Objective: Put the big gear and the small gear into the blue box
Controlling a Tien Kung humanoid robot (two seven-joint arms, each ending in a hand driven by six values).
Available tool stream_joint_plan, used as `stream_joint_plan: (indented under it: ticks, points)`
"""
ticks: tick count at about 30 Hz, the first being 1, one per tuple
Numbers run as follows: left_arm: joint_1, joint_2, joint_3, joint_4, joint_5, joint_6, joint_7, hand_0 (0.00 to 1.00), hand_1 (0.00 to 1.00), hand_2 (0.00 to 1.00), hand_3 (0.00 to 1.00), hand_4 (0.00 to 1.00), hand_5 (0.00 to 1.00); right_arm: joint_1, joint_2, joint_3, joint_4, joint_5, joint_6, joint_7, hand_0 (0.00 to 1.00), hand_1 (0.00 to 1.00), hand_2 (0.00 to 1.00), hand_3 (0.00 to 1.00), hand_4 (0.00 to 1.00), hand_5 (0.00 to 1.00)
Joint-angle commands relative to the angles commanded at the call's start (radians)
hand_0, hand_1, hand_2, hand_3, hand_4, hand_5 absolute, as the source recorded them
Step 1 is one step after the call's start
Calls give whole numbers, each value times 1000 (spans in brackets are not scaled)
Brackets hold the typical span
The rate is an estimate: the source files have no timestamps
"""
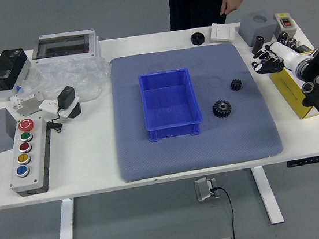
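big gear [222,109] and small gear [236,85], toward the mat's [198,153] right edge, both await the blue box [175,131], the right hand [268,62] loosely spread.

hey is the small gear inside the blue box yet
No, the small gear lies on the gray mat, right of the blue box.
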Motion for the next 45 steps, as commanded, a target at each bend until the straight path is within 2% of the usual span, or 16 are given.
stream_joint_plan:
  ticks: [19, 33, 45]
  points:
    - [-3, -2, 7, 0, 0, -2, 0, 796, 774, 773, 710, 580, 266, 66, 63, -18, -137, -48, 1, 16, 773, 715, 836, 755, 547, 265]
    - [-3, 0, 5, 0, 14, -1, 3, 796, 774, 772, 710, 581, 264, 72, 91, -23, -169, -63, 1, 17, 774, 718, 836, 756, 549, 253]
    - [-5, 1, 6, 0, 23, -2, 3, 795, 773, 771, 707, 582, 262, 106, 129, -36, -224, -141, -4, 8, 775, 718, 835, 757, 544, 234]
